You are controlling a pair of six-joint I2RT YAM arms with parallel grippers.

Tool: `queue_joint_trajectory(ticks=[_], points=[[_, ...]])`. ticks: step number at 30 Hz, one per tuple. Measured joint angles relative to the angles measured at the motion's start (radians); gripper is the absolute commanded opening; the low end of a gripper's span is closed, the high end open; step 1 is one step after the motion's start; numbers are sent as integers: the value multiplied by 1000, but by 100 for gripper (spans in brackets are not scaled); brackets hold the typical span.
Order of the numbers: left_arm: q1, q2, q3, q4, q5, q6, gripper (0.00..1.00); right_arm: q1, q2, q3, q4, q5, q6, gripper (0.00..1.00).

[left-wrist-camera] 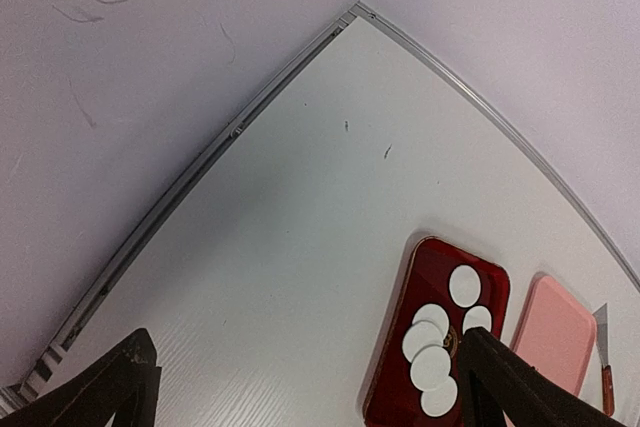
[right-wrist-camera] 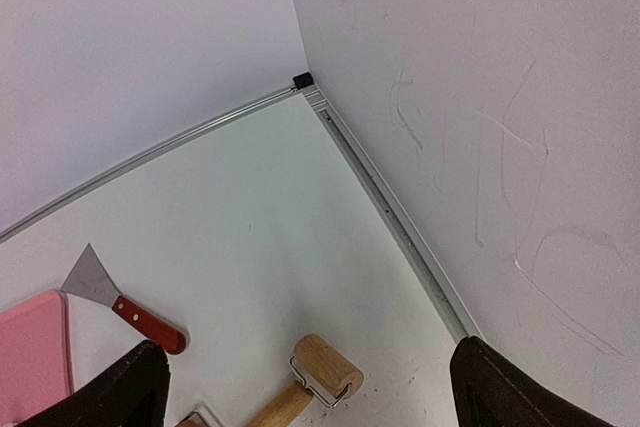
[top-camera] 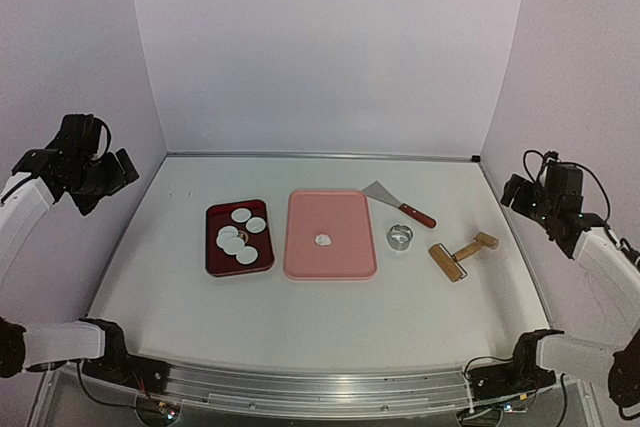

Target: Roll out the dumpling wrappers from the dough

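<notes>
- From above, my left gripper point(top-camera: 108, 179) and right gripper point(top-camera: 522, 197) both hang wide and empty, well apart from the work. Between them, nearer the left gripper, several finished dumpling wrappers point(top-camera: 238, 237) lie in the red tray point(top-camera: 215, 219). The dough point(top-camera: 323, 239) sits as a small unrolled lump on the pink board point(top-camera: 345, 212).
- Left wrist: the wrappers lie ahead, close by one of my spread fingers point(left-wrist-camera: 115, 387), with nothing between the two.
- Right wrist: the rolling pin point(right-wrist-camera: 315, 377) lies just ahead between my open fingers, untouched. I judge one lump is left to roll.
</notes>
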Motion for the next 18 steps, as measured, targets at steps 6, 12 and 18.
queue_joint_trajectory(ticks=[6,12,18], points=[[0,32,0,15,-12,7,100,0,33,44,-5,28,-13,98],[-2,103,18,113,35,78,99,0,64,70,-50,8,-8,98],[-152,266,103,198,30,104,100,0,243,161,-171,-49,41,98]])
